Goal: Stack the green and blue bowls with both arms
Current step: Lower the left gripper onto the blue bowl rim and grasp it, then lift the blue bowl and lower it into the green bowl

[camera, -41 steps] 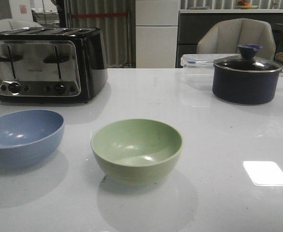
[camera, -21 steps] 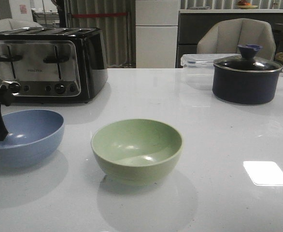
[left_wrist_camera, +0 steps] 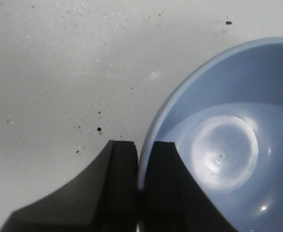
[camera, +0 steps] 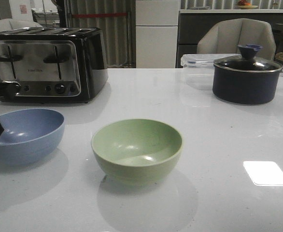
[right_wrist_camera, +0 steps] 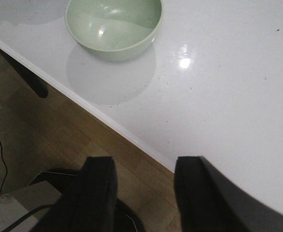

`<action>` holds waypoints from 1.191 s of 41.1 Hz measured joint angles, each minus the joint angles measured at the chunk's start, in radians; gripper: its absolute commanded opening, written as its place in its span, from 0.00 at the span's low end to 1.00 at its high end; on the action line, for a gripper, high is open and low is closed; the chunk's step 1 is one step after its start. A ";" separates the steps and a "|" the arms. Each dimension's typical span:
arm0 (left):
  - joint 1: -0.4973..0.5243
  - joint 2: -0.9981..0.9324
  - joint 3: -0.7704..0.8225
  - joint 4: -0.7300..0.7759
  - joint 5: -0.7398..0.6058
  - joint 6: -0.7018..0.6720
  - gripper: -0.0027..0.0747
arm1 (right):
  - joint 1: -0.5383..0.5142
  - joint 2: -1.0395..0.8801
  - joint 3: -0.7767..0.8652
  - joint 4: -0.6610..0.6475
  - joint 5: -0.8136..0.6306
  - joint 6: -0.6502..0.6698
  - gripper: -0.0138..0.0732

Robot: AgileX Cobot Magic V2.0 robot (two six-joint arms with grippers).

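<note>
Left gripper (left_wrist_camera: 138,188): two matte black fingers (left_wrist_camera: 120,193) — flat-tipped, slab-like, widening toward the base, no markings visible. Right gripper (right_wrist_camera: 144,193): same matte black fingers (right_wrist_camera: 95,193), blunt square ends — a thin dark cable shows at 8 o'clock.

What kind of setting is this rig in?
Likely a kitchen or a staged kitchen mock-up: a four-slot toaster and a lidded dark pot stand on a white countertop, with a padded chair behind.
</note>
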 measured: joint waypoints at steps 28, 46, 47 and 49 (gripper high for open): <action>-0.345 -0.121 -0.334 -0.003 0.251 0.070 0.16 | 0.000 0.000 0.000 0.000 0.000 0.000 0.63; -0.477 0.055 -0.358 -0.013 0.223 0.072 0.16 | 0.000 0.000 0.000 0.000 0.000 0.000 0.63; -0.477 0.067 -0.358 -0.014 0.221 0.072 0.16 | 0.000 0.000 0.000 0.000 0.000 0.000 0.63; -0.477 0.086 -0.358 -0.017 0.209 0.072 0.17 | 0.000 0.000 0.000 0.000 0.000 0.000 0.63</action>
